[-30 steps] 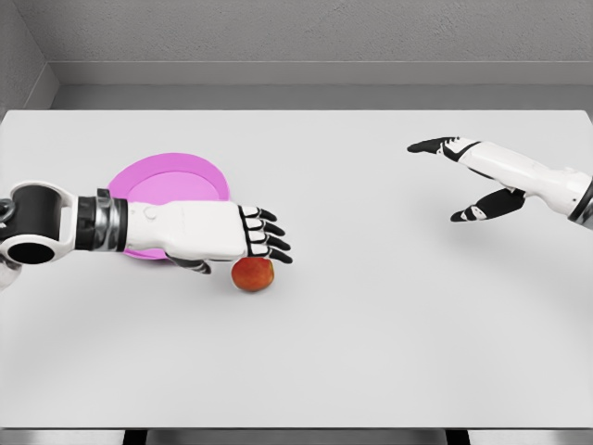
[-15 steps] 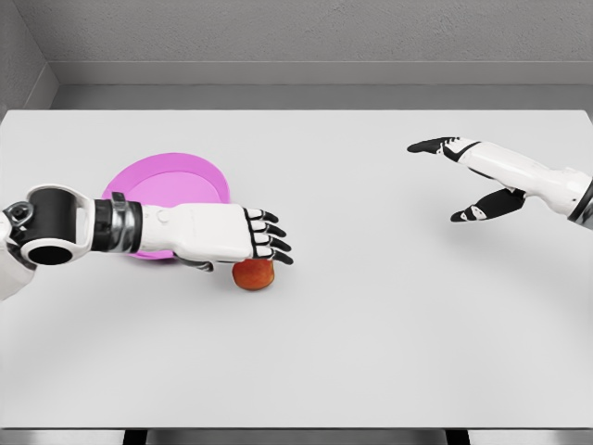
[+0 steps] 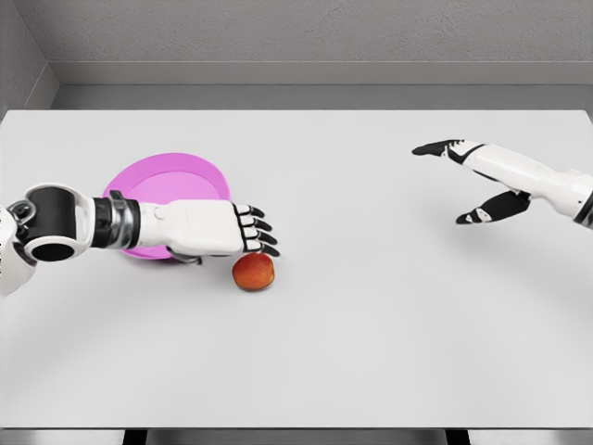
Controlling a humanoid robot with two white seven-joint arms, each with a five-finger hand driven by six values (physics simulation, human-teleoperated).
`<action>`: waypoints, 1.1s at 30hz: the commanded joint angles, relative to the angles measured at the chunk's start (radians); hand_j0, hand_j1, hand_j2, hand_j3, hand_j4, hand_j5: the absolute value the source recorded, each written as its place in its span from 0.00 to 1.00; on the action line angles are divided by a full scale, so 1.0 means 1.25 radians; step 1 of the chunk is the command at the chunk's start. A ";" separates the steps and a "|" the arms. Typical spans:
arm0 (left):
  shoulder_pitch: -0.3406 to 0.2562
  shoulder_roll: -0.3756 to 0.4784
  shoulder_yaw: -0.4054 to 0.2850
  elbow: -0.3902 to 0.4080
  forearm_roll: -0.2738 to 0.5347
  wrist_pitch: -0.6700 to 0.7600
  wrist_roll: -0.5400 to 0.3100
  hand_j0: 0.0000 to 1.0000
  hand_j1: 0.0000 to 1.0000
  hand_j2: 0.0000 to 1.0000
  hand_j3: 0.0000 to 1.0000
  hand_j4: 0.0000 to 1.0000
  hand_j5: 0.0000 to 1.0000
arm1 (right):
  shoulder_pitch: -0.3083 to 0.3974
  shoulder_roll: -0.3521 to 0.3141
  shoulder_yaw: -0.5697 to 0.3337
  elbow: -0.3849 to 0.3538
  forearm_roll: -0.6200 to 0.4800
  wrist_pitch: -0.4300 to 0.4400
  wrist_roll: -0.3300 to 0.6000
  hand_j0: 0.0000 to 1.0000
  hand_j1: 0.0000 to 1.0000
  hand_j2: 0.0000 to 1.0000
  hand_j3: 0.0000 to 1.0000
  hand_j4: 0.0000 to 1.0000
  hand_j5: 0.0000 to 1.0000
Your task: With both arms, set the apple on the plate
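A red apple (image 3: 253, 273) lies on the white table, just right of the pink plate (image 3: 176, 182). My left hand (image 3: 243, 234) hovers directly behind and above the apple, palm down, its fingers stretched out and holding nothing. Its forearm crosses the front half of the plate and hides it. Far off at the right, my right hand (image 3: 463, 181) hangs open over the table, thumb and fingers spread wide.
The white table (image 3: 371, 324) runs to a grey wall at the back, and its front edge shows along the bottom of the view.
My left hand has drawn back to the left and slightly up, uncovering the whole apple. The right hand has drifted a little to the right.
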 commanded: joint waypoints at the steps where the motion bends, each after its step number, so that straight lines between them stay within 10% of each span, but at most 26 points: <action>1: 0.000 -0.009 0.001 0.010 -0.008 0.002 0.001 1.00 1.00 1.00 1.00 1.00 1.00 | -0.001 -0.003 0.000 0.000 -0.007 0.002 0.000 1.00 1.00 1.00 1.00 1.00 1.00; 33: -0.006 -0.042 -0.045 -0.001 -0.007 0.002 0.003 0.94 0.94 0.94 0.94 0.94 0.94 | 0.004 -0.002 0.000 0.003 -0.006 0.002 0.000 1.00 1.00 1.00 1.00 1.00 1.00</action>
